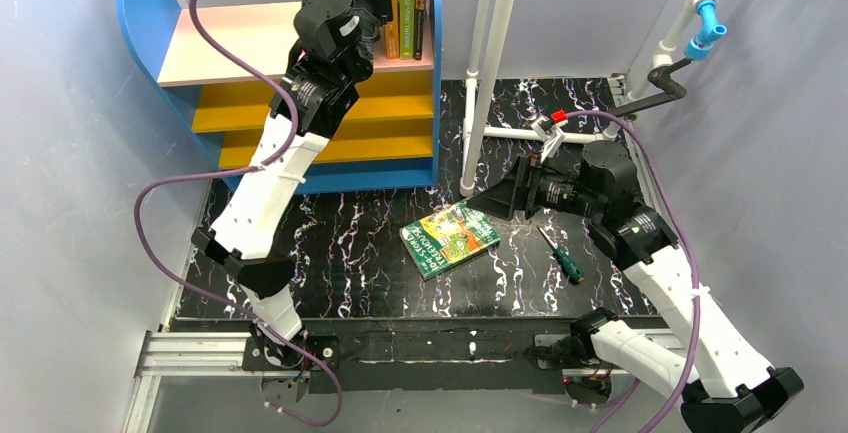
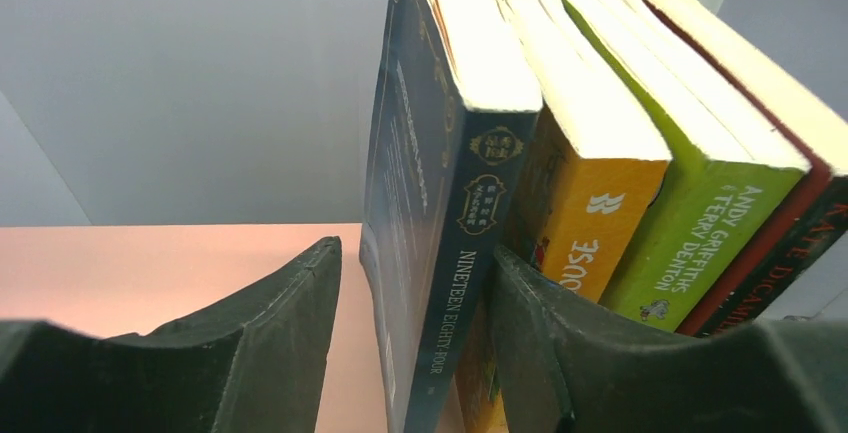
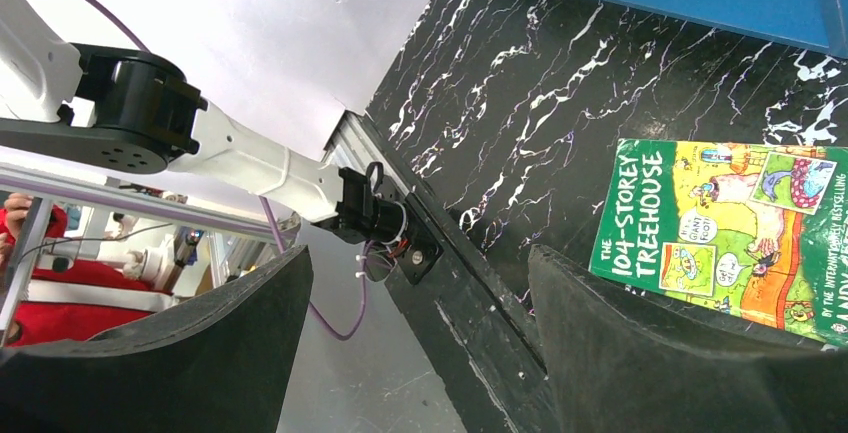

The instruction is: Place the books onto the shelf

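1. Left gripper (image 2: 415, 253) is up at the shelf (image 1: 150, 23) top, jaws open either side of the dark blue "Nineteen Eighty-Four" (image 2: 420, 153). The left finger is clear of the cover, the right finger at the spine.
2. That book stands upright on the pink top board (image 2: 150, 273), in a row with the orange book (image 2: 590, 203), lime-green book (image 2: 700, 223) and red-spined book (image 2: 790, 213).
3. Right gripper (image 3: 420, 263) is wide open and empty, well above the black marbled table (image 1: 350, 253), just beside the "104-Storey Treehouse" book (image 1: 450, 238), which lies flat.
4. Green-handled screwdriver (image 1: 562, 256) lies near that book.

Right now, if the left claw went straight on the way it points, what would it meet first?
The blue book, which stands between the left claw's fingers. One finger looks set to hit the orange book's spine next, though depth is unclear.
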